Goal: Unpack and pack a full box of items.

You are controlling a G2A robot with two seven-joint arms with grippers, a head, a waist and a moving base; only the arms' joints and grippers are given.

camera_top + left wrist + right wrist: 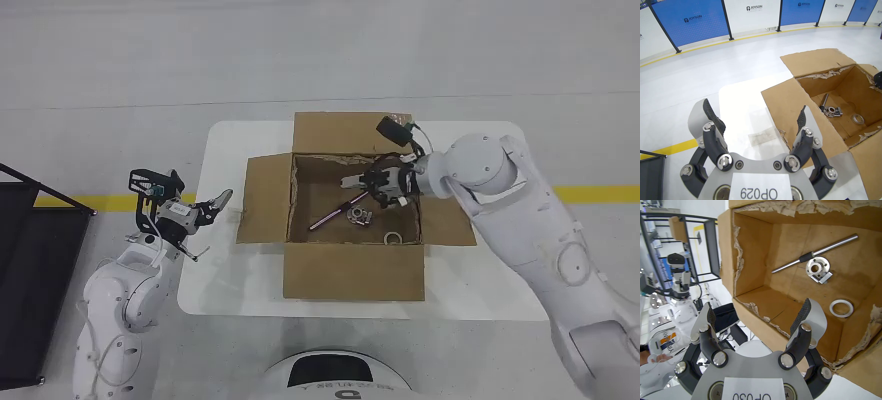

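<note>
Right gripper (759, 307) over box (753, 247), ring (841, 308) near

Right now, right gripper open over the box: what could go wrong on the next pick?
1. The rod lies close against the flange; closing the right gripper on either may drag the other.
2. The ring lies flat on the floor of the box near a wall, so a grasp may slip off it or hit cardboard.
3. Its ragged torn rims could snag a finger.
</note>
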